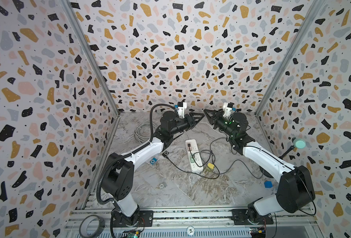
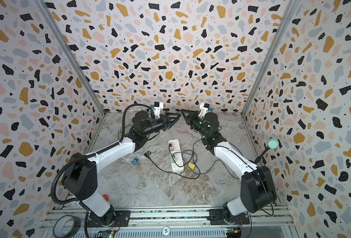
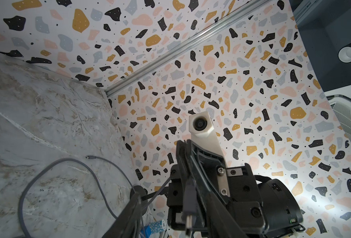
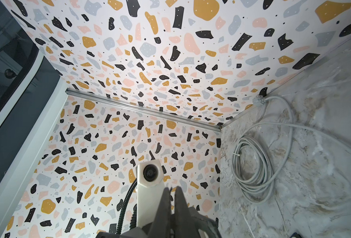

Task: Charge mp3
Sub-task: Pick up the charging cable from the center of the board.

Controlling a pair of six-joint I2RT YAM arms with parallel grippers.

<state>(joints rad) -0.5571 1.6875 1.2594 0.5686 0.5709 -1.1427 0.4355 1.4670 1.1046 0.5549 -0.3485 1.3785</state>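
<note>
In both top views my two arms reach up at the back of the marbled desk (image 1: pixel 180 195). The left gripper (image 1: pixel 200 116) and right gripper (image 1: pixel 207 112) are nearly tip to tip. From up here the black truss fingers overlap, and I cannot read either opening. The black mp3 player (image 1: pixel 166 153), a small square with a round dial, lies on the desk just by the left forearm, with a thin black lead at its corner. A blue mp3 player (image 1: pixel 153 161) lies just beside it. The white power strip (image 1: pixel 195 148) lies between the arms, crossed by tangled leads.

From the left wrist, a dark USB plug (image 3: pixel 188 202) with a bare metal tip hangs at the front of the right jaws, which are pinched on it. My left jaws stand partly spread. One finger (image 3: pixel 127 216) is a blur clear of the plug; its mate merges with the black housing behind.

From the right wrist, the right fingers (image 4: pixel 162 208) are closed to a sliver and hide the plug. A tied coil of grey cable (image 4: pixel 237 164) lies on the desk.
</note>
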